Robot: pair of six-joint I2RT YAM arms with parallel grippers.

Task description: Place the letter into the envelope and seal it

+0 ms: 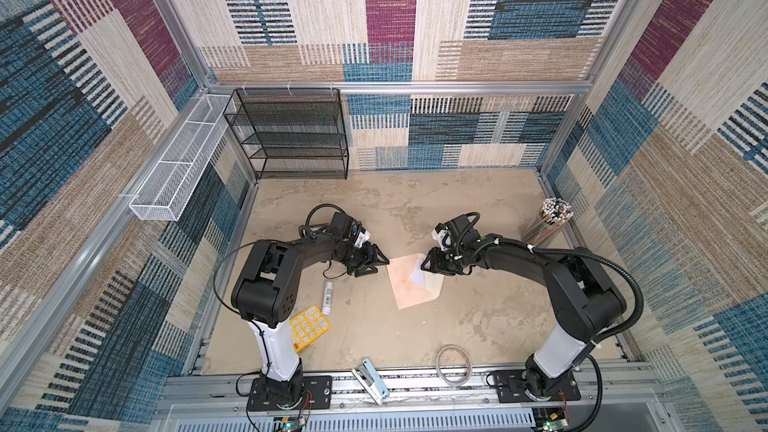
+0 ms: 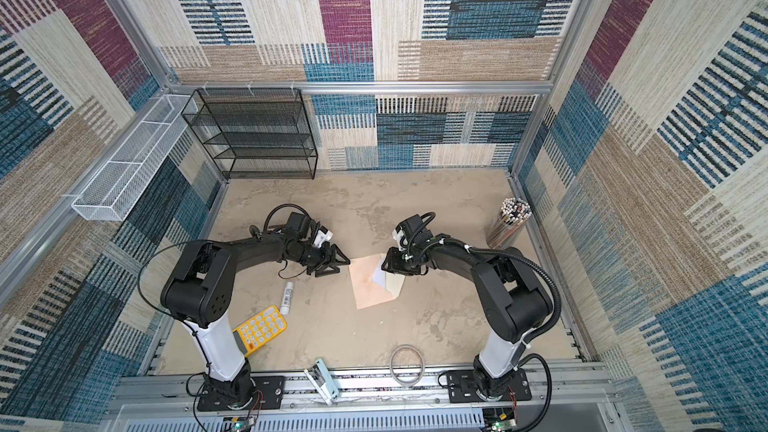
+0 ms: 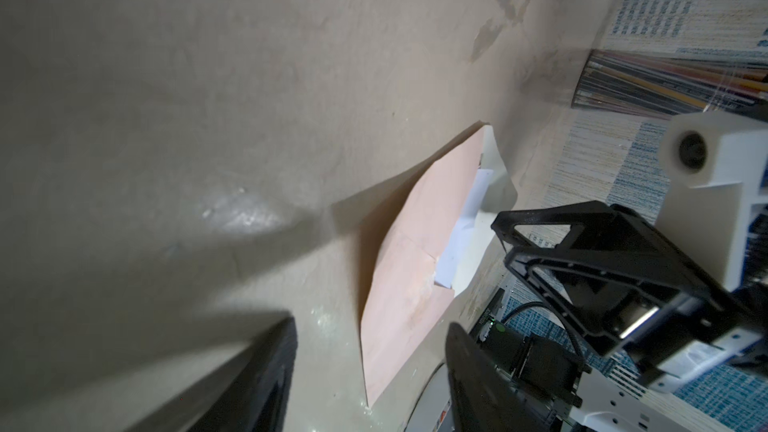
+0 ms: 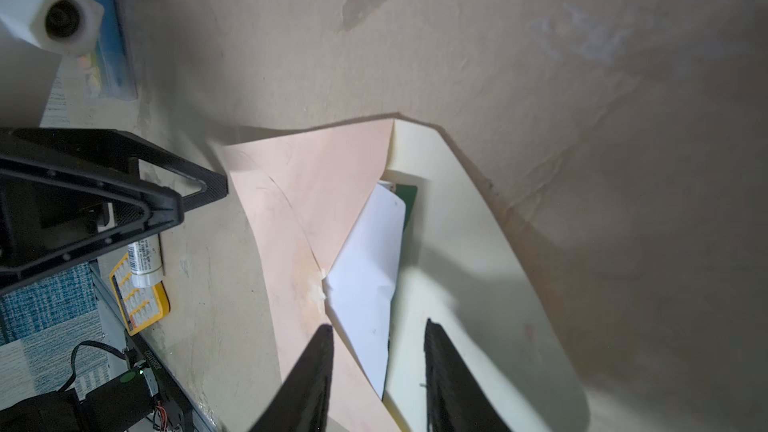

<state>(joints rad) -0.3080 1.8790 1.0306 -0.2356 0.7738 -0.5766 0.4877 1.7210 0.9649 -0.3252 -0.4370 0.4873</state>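
Observation:
The peach-pink envelope (image 1: 409, 290) (image 2: 368, 290) (image 3: 415, 268) (image 4: 307, 184) lies flat mid-table, its cream flap (image 1: 435, 284) (image 4: 469, 263) folded open toward the right arm. The letter (image 1: 419, 277) (image 2: 380, 275) (image 3: 457, 238) (image 4: 370, 259) sits tucked inside; only a white strip and a bit of dark green border (image 4: 409, 197) show at the mouth. My right gripper (image 1: 424, 264) (image 2: 384, 265) (image 4: 378, 326) hovers low over the mouth and flap, jaws open, with nothing clamped. My left gripper (image 1: 378, 265) (image 2: 338, 267) (image 3: 372, 326) stands open just off the envelope's left edge.
A yellow calculator (image 1: 309, 326) and a white glue stick (image 1: 327, 293) lie by the left arm. A stapler (image 1: 372, 382) and a wire ring (image 1: 454, 365) sit at the front edge. A pencil cup (image 1: 548, 222) stands far right, and a black mesh rack (image 1: 291, 135) at the back left.

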